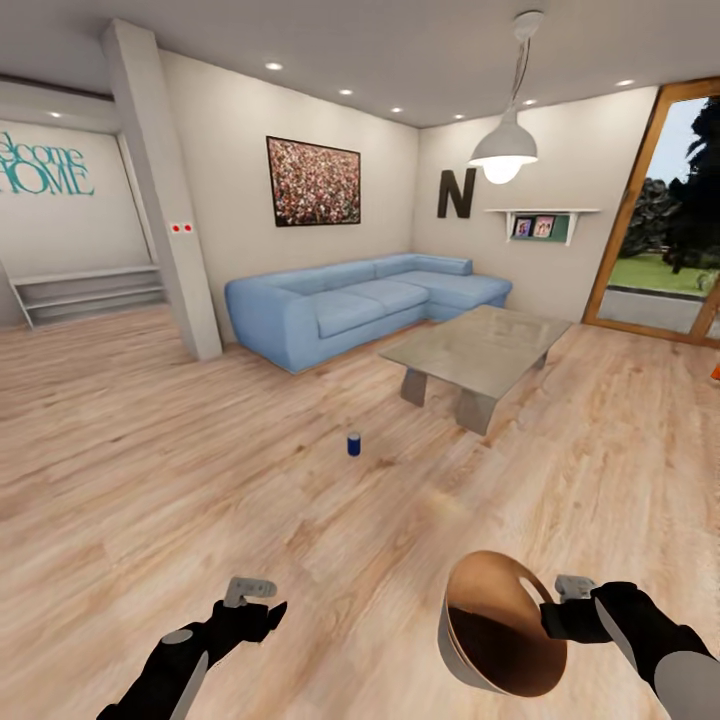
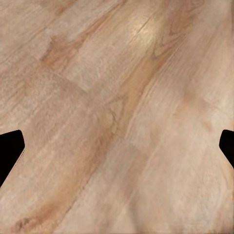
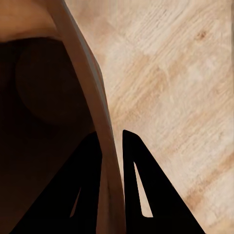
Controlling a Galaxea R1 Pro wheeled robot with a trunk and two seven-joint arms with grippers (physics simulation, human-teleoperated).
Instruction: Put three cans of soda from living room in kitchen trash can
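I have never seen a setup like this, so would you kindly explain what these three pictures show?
They are simulator renders from a wheeled robot with two arms. The large picture comes from its head camera, looking over a living room with a blue sofa and a low table. A dark blue soda can stands on the wood floor. The right gripper pinches the rim of a small bucket, brown inside; its wrist camera shows the fingers either side of that rim. The left gripper is open and holds nothing; its wrist camera looks at floor.
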